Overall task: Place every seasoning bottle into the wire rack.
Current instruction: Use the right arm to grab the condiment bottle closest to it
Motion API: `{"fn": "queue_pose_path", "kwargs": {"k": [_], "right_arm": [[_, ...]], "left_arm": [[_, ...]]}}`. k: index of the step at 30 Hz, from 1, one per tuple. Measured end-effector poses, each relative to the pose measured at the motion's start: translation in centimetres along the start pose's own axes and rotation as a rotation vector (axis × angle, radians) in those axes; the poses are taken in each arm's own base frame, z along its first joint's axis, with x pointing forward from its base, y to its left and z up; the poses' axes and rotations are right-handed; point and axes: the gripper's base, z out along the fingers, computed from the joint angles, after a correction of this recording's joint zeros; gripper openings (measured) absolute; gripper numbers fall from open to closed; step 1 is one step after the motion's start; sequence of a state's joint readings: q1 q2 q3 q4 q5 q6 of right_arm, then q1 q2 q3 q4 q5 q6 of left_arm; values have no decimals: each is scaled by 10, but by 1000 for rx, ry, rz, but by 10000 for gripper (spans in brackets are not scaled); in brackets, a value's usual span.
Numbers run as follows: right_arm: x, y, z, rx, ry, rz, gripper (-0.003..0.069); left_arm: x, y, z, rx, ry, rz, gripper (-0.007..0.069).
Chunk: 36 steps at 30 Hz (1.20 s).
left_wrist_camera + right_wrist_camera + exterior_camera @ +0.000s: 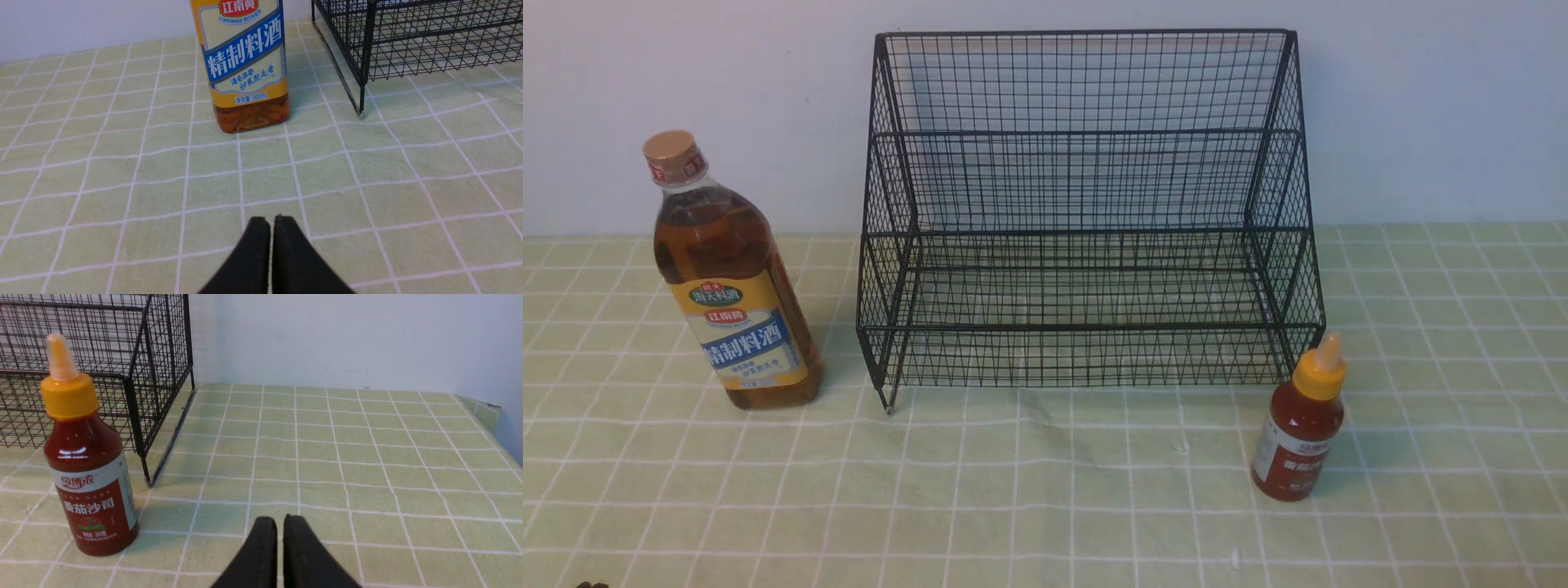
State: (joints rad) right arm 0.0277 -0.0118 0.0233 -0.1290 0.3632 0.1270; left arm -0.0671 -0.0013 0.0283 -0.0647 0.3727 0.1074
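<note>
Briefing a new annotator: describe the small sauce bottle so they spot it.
Start at the big black wire rack on the green checked cloth. The sauce bottle stands on the cloth just off its front right corner. Unlike the tall amber bottle on the left, it is short, red, yellow-capped.

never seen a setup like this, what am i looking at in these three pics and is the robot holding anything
This is a robot with two arms. The wide picture comes from a camera between its arms, looking forward. The other two come from cameras on its wrists, so the paired black wedges in them are the left gripper and right gripper, both shut and holding nothing. On the green checked cloth stands an empty black wire rack, with a tall amber bottle to its left and a small red sauce bottle by its front right corner. Both bottles stand upright, outside the rack.
</note>
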Motion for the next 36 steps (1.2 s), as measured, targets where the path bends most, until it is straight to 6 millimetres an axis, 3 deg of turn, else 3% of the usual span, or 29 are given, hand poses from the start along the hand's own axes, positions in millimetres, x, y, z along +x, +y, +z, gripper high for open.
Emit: {"fn": "queue_pose_path", "kwargs": {"k": [32,36], "right_arm": [[0,0,0,1,-4,-6,20],[-7,2,0,-30,-92,105,20]], "left_arm": [[0,0,0,0,0,0,-6],[0,0,0,0,0,0,-6]]}}
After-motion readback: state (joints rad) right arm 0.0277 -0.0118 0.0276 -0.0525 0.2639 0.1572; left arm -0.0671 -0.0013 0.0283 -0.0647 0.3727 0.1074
